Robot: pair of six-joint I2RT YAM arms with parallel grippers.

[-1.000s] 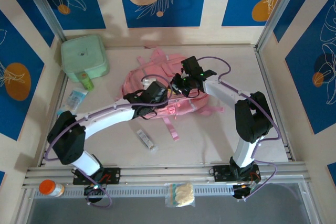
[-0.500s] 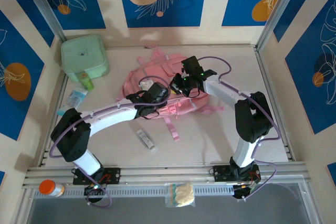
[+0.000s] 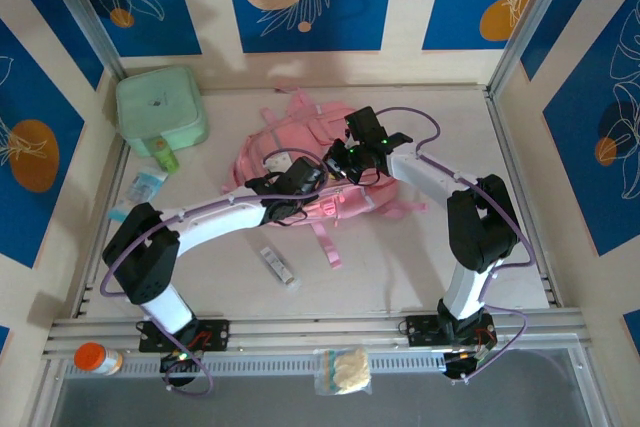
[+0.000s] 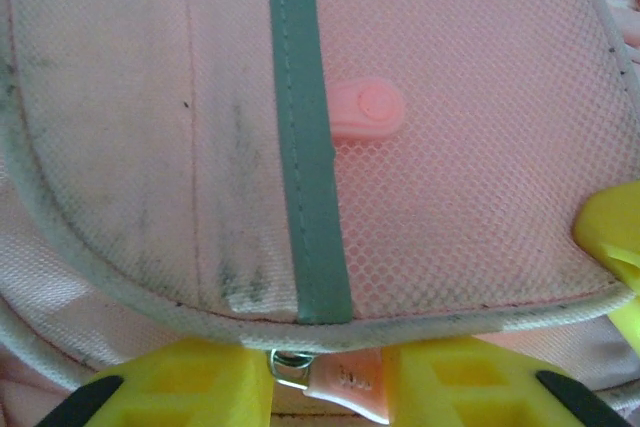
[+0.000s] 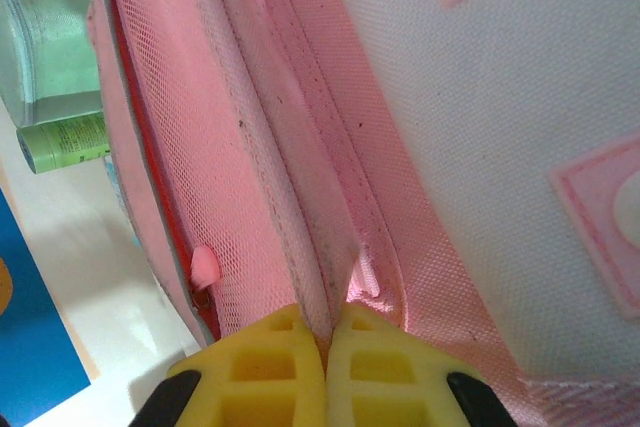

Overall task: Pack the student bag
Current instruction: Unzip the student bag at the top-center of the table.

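Pink student bag (image 3: 250, 162) pinned on one side: left gripper (image 4: 328, 369) is closing on the zipper pull (image 4: 345, 387) by its mesh pocket (image 4: 450, 197), right gripper (image 5: 326, 342) pinches a seam fold (image 5: 345, 247).

Bright, even light falls from above. The overhead view is clear, with soft, pale shadows on the table (image 3: 400, 267) under the 2 arms in front of the bag (image 3: 300, 162) and a faint shadow on the wall behind the bag. The wide lens makes the walls lean outward toward the corners. The left wrist view is dimmer and greyish: the bag's mesh is sharp mid-frame, while the left gripper (image 4: 325, 392) and the pull (image 4: 350, 382) below the mesh blur. The right wrist view is brighter: the bag's pale panel looks washed out, the right gripper (image 5: 325, 347) is soft, and the bottle (image 5: 65, 142) left of the bag is out of focus.
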